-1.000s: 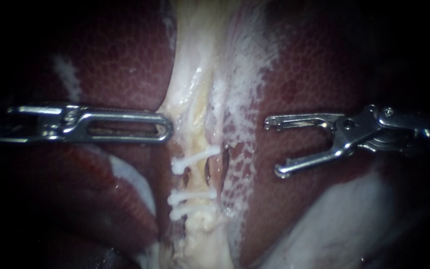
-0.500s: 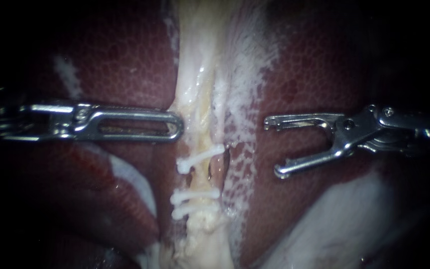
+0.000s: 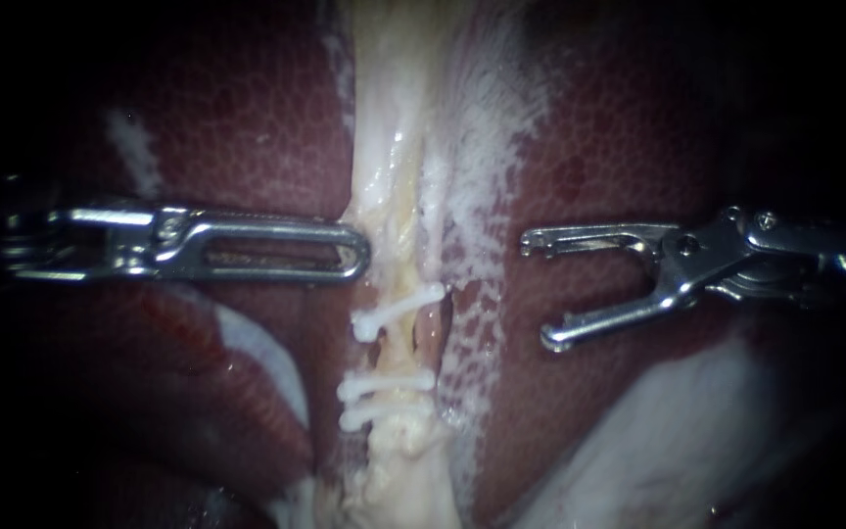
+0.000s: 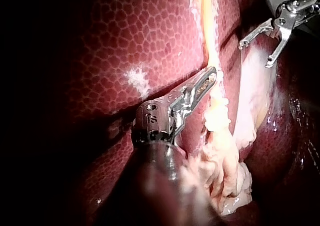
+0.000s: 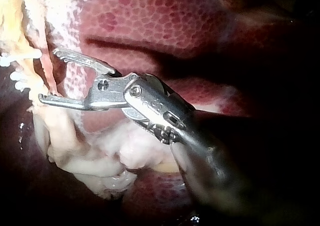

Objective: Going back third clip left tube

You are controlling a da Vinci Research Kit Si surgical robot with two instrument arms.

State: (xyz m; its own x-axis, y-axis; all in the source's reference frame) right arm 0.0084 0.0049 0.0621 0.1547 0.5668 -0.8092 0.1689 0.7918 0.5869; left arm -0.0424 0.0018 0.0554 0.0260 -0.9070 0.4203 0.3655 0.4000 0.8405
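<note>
Three white clips are sitting across the pale tube [image 3: 391, 196] that is running down the middle of the endoscope view. The upper clip [image 3: 399, 312] is lying tilted. Below it, the middle clip [image 3: 386, 384] and the lower clip [image 3: 376, 415] are lying close together and nearly level. Each is a thin, matt bar with a knobbed end. The tube itself is creamy, wet and stringy, and it is widening into ragged, lumpy tissue below the clips.

One left instrument [image 3: 359, 253] is reaching in just above the upper clip. Its slotted steel jaws are pressed together and gripping the tissue at the tube's left edge. One right instrument [image 3: 538, 291] is hanging well apart from the tube on the other side, with its two slim, toothed jaws spread wide and nothing between them.

Around everything the liver [image 3: 247, 127] is lying dark red and glossy, patterned like fine honeycomb. A frosty white film [image 3: 482, 147] is spreading over it beside the tube.
</note>
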